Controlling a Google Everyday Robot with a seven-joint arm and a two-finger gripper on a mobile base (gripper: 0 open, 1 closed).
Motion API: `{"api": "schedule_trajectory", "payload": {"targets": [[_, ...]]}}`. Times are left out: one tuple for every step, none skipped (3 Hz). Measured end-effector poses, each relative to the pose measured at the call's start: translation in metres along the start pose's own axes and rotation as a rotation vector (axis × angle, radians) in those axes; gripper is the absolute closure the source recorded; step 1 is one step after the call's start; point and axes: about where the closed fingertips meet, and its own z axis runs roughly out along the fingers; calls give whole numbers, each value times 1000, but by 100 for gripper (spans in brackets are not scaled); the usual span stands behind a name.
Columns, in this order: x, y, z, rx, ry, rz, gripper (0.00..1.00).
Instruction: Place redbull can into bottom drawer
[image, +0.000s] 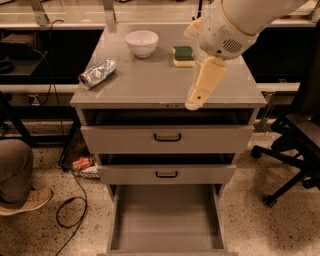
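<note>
The redbull can (98, 73) lies on its side near the left edge of the cabinet's surface (150, 82), so a glancing touch could, I judge, roll it off onto the floor, and a crooked hold might drop it short of the open bottom drawer (167, 220). The claw (195, 101) hangs tip-down over the front of the surface, well apart from the can, under the bulky white arm (235, 25); it is released.
</note>
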Motion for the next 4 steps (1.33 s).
{"api": "schedule_trajectory", "payload": {"targets": [[-4, -2, 6, -9, -9, -20, 0], [-13, -25, 41, -42, -12, -107, 0], [-32, -60, 96, -100, -3, -206, 0], [-49, -87, 144, -152, 53, -281, 0]]}}
